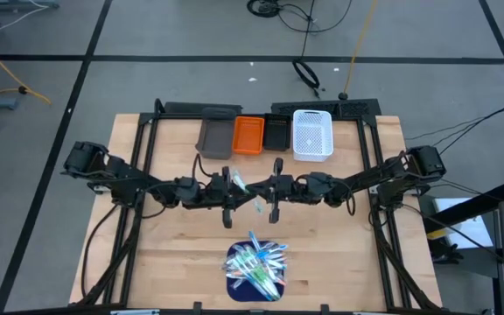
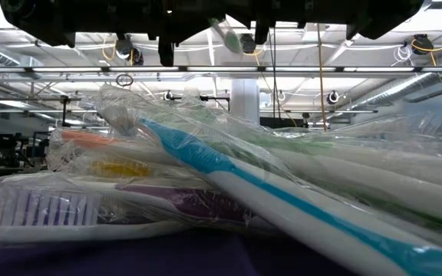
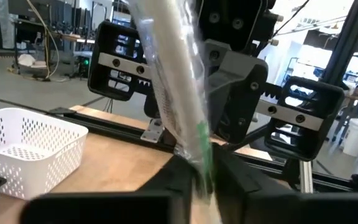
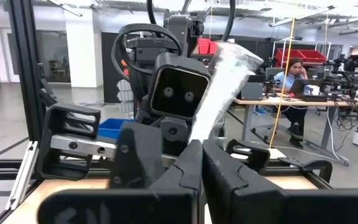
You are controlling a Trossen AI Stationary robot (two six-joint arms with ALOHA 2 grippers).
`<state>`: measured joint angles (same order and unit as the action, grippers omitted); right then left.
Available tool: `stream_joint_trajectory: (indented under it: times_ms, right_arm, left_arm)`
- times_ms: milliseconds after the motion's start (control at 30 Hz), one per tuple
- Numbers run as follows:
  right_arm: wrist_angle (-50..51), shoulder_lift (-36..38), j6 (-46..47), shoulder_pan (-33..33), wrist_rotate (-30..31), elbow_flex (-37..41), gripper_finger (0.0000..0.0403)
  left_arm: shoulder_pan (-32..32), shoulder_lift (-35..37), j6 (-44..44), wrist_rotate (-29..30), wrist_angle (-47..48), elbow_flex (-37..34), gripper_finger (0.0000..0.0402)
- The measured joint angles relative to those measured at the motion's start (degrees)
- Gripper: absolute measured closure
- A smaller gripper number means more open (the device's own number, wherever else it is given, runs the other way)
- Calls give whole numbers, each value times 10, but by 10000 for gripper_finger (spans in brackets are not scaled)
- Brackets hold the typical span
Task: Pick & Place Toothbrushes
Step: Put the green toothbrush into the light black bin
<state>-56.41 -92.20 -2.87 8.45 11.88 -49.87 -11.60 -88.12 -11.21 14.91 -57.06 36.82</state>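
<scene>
I am holding both claws mid-table, facing each other. My left claw [image 3: 204, 177] and my right claw [image 4: 201, 163] are each gripping the middle of a wrapped toothbrush [image 3: 173, 93]. The remaining pile of toothbrushes [image 1: 256, 262] is lying on the mat [image 1: 234, 286]; the bins [image 1: 269, 134] are appearing empty

The scene is lit evenly and brightly from above. In the low view, ceiling lamps [image 2: 126, 47] are seen as bright spots, and glare is thrown on the wrapped toothbrushes [image 2: 229, 172], which are blurred because they lie too near the lens. Only soft shadows are cast on the table [image 1: 173, 254]. In the left wrist view, the held toothbrush [image 3: 174, 93] is smeared, and the windows [image 3: 303, 18] are overexposed.
</scene>
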Motion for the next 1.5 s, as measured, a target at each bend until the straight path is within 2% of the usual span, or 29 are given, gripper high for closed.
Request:
stream_joint_trajectory:
  times_ms: [67,533,667,900,1067,1333,1500]
  right_arm:
    - [-1,0,-6,0,0,0,403]
    - [5,4,-12,0,0,0,394]
    - [45,29,-13,0,0,0,367]
    - [157,82,-9,11,-15,0,286]
    - [224,103,-9,29,-15,0,248]
    - [281,120,-8,60,-15,1,238]
    - [301,119,-5,79,-15,1,244]
  left_arm:
    - [0,0,5,1,0,0,390]
    - [0,0,5,1,0,0,396]
    - [0,0,4,-1,0,0,391]
    - [-1,0,5,1,0,0,391]
    - [-1,0,12,16,0,0,394]
    - [27,1,12,57,13,0,391]
    - [73,33,-7,62,104,-1,389]
